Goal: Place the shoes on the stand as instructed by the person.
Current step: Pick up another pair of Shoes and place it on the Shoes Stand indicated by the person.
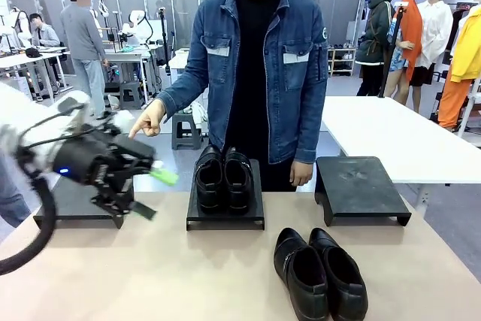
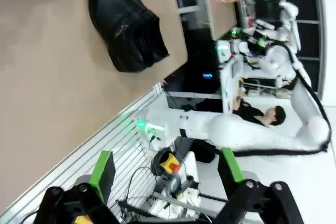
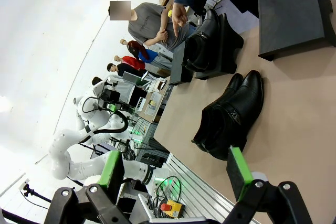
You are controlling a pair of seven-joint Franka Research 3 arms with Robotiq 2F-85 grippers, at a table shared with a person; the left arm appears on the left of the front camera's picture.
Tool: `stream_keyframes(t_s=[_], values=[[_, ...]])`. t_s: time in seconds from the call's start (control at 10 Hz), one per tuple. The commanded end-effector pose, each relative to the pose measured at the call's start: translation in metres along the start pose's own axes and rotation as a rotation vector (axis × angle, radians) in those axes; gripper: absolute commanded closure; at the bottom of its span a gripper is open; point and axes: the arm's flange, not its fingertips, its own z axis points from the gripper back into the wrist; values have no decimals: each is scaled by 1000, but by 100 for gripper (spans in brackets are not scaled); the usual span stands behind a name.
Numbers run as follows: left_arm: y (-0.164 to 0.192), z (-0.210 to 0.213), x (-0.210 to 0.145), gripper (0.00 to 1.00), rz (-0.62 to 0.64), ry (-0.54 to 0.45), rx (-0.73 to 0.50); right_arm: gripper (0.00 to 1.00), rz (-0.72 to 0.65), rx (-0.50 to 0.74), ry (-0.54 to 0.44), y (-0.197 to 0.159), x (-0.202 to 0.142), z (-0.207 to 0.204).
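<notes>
Black glossy shoes [image 1: 319, 272] sit paired on the table [image 1: 113, 276]; left claw [image 1: 154, 193] and right claw [image 3: 173, 166] gape open.

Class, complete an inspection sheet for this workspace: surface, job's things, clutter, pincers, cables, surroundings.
Surface: tan table with three black stands: left stand, middle stand, right stand.
Job's things: one shoe pair on the middle stand; second shoe pair on the table; person's hand points down-left.
Clutter: nothing seen.
Pincers: left pincer open, holding nothing; right pincer open, holding nothing.
Cables: black cable looped behind the left pincer.
Surroundings: white table; bystander in grey beyond.
</notes>
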Motion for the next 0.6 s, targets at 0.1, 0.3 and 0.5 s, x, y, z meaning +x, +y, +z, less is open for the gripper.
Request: stream_keyframes(t_s=[0.1, 0.3, 0.5], values=[[-60, -57, 22, 0, 55, 15, 232, 0, 6, 6, -5, 1, -1, 2], [-107, -120, 34, 0, 51, 25, 409, 0, 6, 6, -5, 1, -1, 2], [-134, -175, 44, 0, 59, 63, 534, 0, 6, 6, -5, 1, -1, 2]])
